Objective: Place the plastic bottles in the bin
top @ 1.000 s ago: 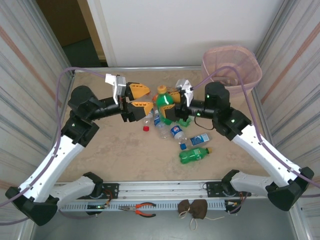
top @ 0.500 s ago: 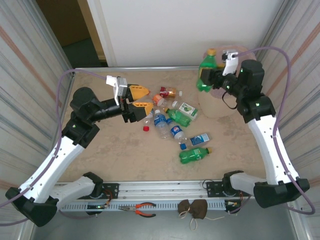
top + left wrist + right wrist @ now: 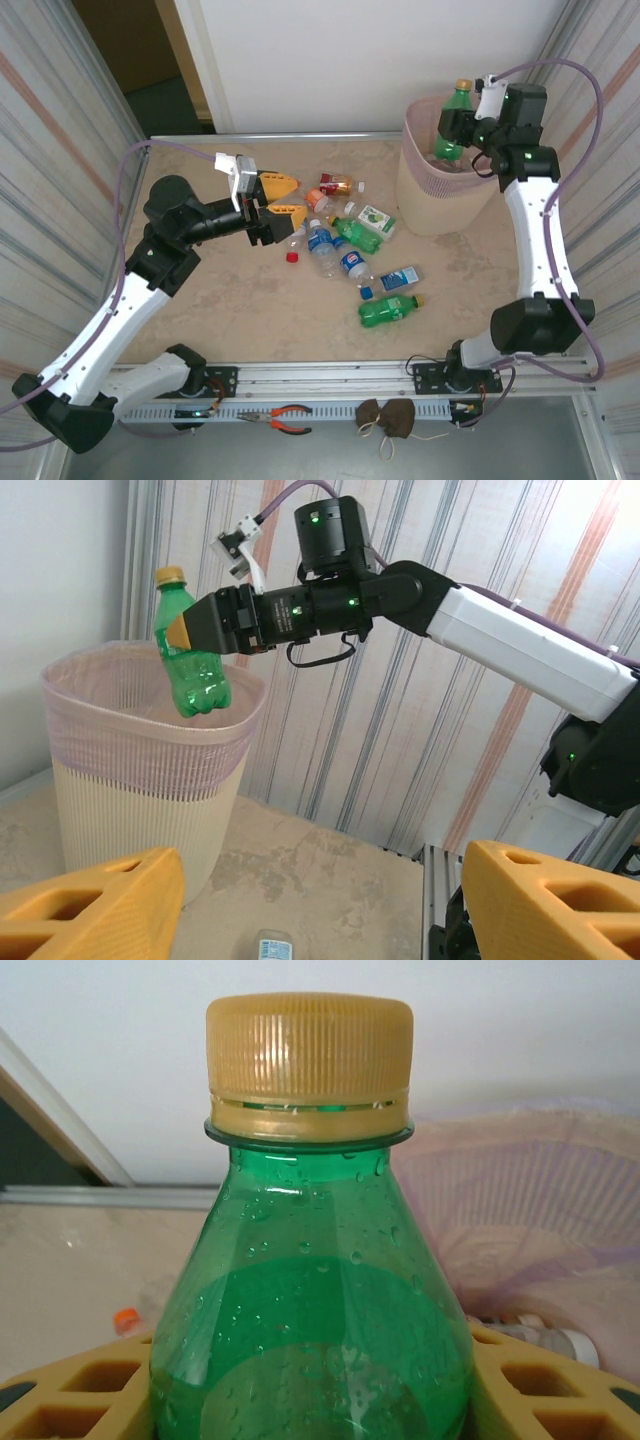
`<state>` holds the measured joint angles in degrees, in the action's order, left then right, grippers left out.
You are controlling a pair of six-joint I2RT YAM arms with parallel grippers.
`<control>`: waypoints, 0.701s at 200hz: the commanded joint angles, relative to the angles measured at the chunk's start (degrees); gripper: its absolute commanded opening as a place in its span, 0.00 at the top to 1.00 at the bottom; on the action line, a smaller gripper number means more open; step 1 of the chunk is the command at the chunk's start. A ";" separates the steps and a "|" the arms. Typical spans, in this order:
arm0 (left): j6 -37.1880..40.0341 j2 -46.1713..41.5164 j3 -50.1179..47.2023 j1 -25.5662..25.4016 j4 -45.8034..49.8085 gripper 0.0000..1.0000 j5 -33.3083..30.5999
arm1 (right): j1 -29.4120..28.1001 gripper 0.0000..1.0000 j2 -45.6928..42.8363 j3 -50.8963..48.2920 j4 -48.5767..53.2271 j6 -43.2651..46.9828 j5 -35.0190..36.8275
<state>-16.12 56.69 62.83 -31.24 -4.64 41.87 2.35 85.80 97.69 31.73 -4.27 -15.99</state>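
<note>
My right gripper [image 3: 452, 128] is shut on a green bottle [image 3: 457, 103] with a yellow-orange cap, holding it upright over the rim of the pale pink bin [image 3: 420, 190] at the table's far right corner. The left wrist view shows that bottle [image 3: 190, 660] hanging above the bin [image 3: 150, 770]. In the right wrist view its body [image 3: 310, 1290] sits between my orange fingers [image 3: 70, 1395]. My left gripper [image 3: 285, 198] is open and holds nothing, just left of several bottles [image 3: 352, 265] lying mid-table, including a green one [image 3: 390, 310].
A red cap [image 3: 292, 257] sits on a clear bottle. Bottles lie inside the bin [image 3: 545, 1338]. Pliers [image 3: 285, 418] and a brown pouch [image 3: 385, 418] rest on the front rail. Corrugated walls close in both sides.
My right arm lifted the green bottle from the pile mid-table and carried it up and right to above the bin. The left arm stayed almost still.
</note>
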 commanded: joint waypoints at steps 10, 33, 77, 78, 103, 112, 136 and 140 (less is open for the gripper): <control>-0.10 -0.13 -1.12 0.06 -0.38 0.27 -0.56 | 0.41 0.53 4.83 4.52 8.85 7.74 0.97; -0.28 0.05 -1.39 0.30 -0.10 0.27 -0.55 | 0.46 0.54 8.14 6.56 12.93 10.27 2.23; -0.76 0.21 -1.89 0.40 -0.10 0.27 -0.56 | 0.14 0.54 15.21 9.19 19.16 13.42 5.61; -0.76 0.19 -1.91 0.40 -0.10 0.27 -0.56 | 0.13 0.54 15.42 9.19 19.29 13.46 5.70; -0.90 0.20 -1.99 0.47 -0.01 0.27 -0.54 | -0.19 0.54 19.34 12.42 22.52 14.42 8.05; -0.86 0.22 -2.12 0.50 0.07 0.27 -0.56 | -0.26 0.54 20.75 12.94 23.66 14.79 8.40; -0.88 0.20 -2.19 0.66 0.16 0.27 -0.64 | -0.83 0.54 24.47 14.19 26.91 15.60 9.82; -0.90 0.25 -2.27 0.68 0.24 0.27 -0.66 | -0.92 0.54 24.96 14.44 27.41 15.61 10.04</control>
<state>-16.53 57.17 61.08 -31.11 -4.32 41.82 2.24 107.63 109.47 53.23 9.02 -8.49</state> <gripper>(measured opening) 0.731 0.541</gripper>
